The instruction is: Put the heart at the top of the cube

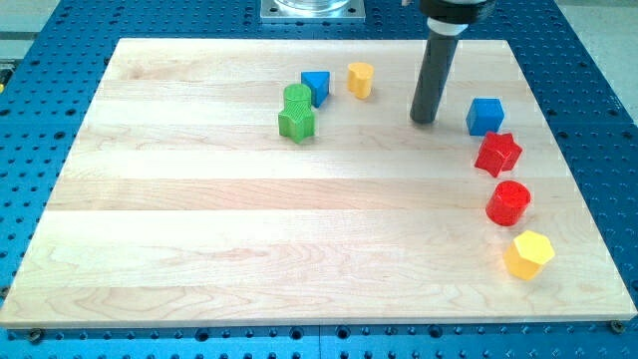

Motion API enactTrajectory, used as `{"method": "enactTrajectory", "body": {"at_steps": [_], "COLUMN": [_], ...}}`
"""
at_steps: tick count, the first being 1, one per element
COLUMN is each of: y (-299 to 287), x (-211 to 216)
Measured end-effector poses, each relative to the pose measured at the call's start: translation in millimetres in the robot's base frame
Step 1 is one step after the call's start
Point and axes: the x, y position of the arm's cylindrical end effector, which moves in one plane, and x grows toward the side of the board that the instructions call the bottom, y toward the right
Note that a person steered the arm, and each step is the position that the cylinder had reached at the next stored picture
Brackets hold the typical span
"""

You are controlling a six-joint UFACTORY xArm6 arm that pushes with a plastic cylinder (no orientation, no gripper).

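A yellow heart (360,79) lies near the view's top, a little right of centre. A blue cube (485,116) sits at the upper right. My tip (424,121) rests on the board between them, apart from both. It is about a block's width to the left of the cube and further to the right of the heart, slightly below it.
A second blue block (316,87), perhaps a triangle, lies left of the heart, touching a green cylinder (296,98) with a green star (296,123) just below. Below the cube run a red star (497,153), a red cylinder (508,202) and a yellow hexagon (528,253).
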Motion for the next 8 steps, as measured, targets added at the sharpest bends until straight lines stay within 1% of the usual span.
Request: {"method": "enactTrajectory", "body": {"at_steps": [1, 2, 3, 4, 5, 6, 7, 8], "y": [-31, -78, -100, -82, -38, -47, -27, 0], "x": [-23, -25, -41, -58, -75, -92, -111, -113]}}
